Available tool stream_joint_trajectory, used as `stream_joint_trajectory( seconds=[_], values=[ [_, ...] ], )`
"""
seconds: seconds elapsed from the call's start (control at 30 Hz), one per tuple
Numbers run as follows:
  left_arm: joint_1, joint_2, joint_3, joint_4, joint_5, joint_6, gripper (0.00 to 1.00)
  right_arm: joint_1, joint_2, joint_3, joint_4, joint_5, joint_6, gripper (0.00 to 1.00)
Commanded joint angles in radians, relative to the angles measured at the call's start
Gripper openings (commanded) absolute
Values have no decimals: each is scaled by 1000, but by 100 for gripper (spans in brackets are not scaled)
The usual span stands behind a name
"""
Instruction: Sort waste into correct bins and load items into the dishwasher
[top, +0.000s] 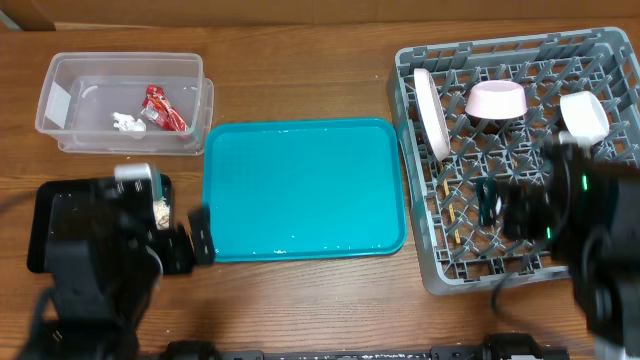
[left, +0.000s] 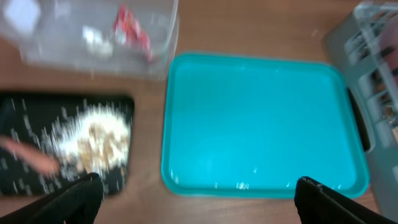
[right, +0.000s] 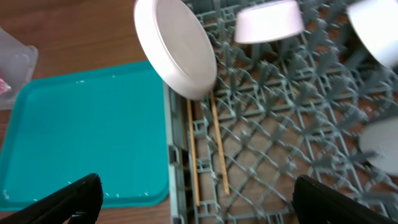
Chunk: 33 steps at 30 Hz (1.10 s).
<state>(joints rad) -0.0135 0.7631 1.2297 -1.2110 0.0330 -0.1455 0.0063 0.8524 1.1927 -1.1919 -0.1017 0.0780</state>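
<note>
The clear bin (top: 120, 100) at the back left holds a red-and-silver wrapper (top: 165, 110) and a white tissue wad (top: 125, 122). Beige food scraps (left: 93, 140) and an orange carrot (left: 28, 155) lie in the black bin (left: 37, 118). My left gripper (left: 199, 208) hangs open and empty over the table between the black bin and the teal tray (top: 305, 190). In the grey dishwasher rack (top: 520, 260) a white plate (right: 177, 46) stands on edge beside two bowls (right: 268, 22) (right: 376, 31). Two chopsticks (right: 193, 155) lie on the rack's grid floor. My right gripper (right: 196, 205) is open above them, holding nothing.
The teal tray (left: 261, 118) lies bare between the bins and the rack, with a few specks near its front rim. Another white dish (right: 382, 146) shows at the right edge of the right wrist view. Both arms' dark bodies fill the front corners of the table.
</note>
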Motion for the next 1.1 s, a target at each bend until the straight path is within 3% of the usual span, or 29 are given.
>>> stream_joint_trajectory(
  seconds=[0.0,0.27,0.63,0.77,1.07],
  values=[
    [-6,-100,-157,22,-36,-135,100,-3,-109,-67,-30,47,1,100],
    [-6,-121,-275,8,-37,-184,100,-3,-154,-69,-146,45,0,100],
    [-6,-117,-306,-1,-37,-184,100,-3,-154,-69,-150,50,0,100],
    [-6,-117,-306,-1,-37,-184,100,-2,-158,-70,-150,201,0,100],
    [-6,-117,-306,-1,-37,-184,100,0,-234,-70,-140,173,0,100]
  ],
)
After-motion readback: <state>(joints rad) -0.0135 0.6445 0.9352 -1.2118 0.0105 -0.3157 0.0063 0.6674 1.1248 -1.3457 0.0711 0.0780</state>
